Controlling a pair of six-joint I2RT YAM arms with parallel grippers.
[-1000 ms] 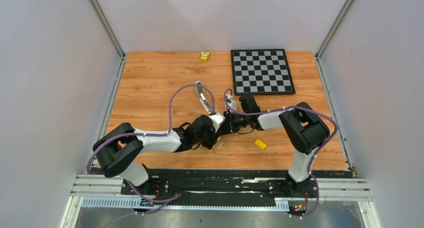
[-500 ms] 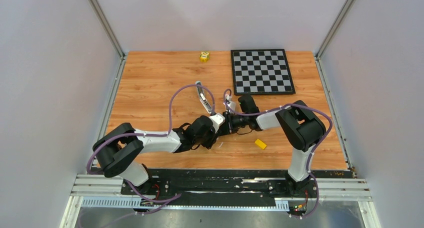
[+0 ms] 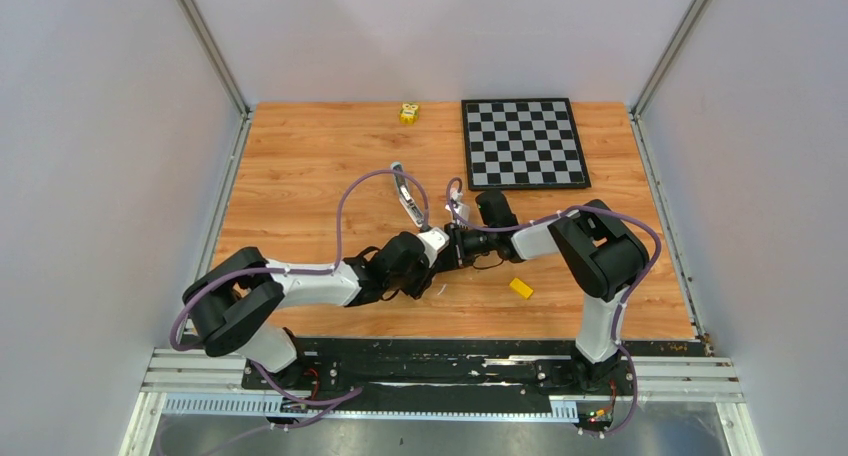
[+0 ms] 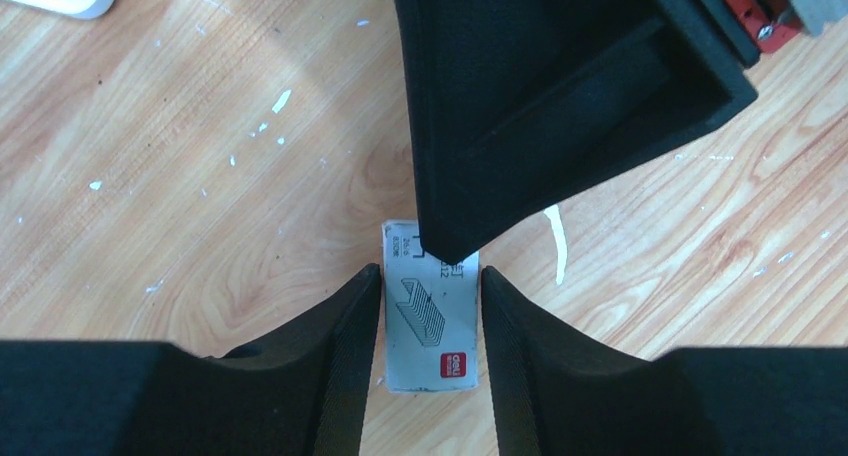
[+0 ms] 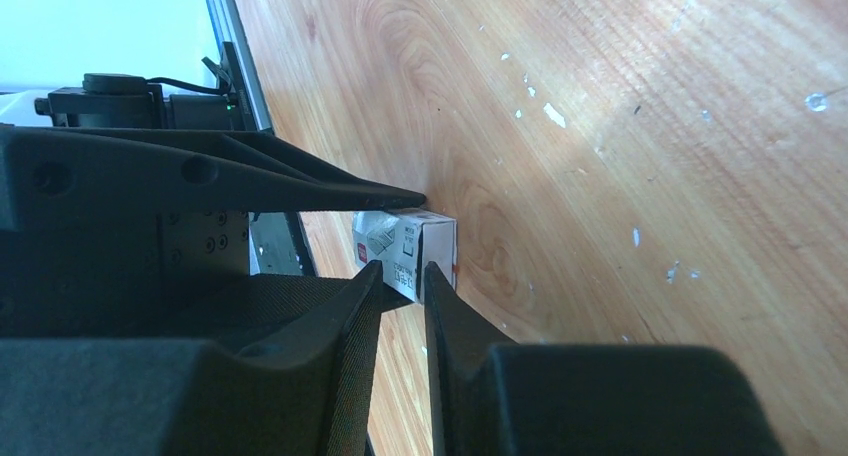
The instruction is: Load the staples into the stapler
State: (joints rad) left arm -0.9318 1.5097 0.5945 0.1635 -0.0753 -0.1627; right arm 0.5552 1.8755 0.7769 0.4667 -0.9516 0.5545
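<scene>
left claw [image 4: 430,274] straddles a pale blue box [image 4: 432,351], grip unclear; slim grey stapler [image 3: 407,198] lies just beyond.

On the wood-grain counter [image 3: 300,176], flecked with white marks [image 4: 281,100]: a black-and-white chessboard [image 3: 525,142] flat at the far right; a small yellow object [image 3: 409,112] at the far edge, just left of it; a yellow block [image 3: 520,288] near the front, well apart from both.
</scene>
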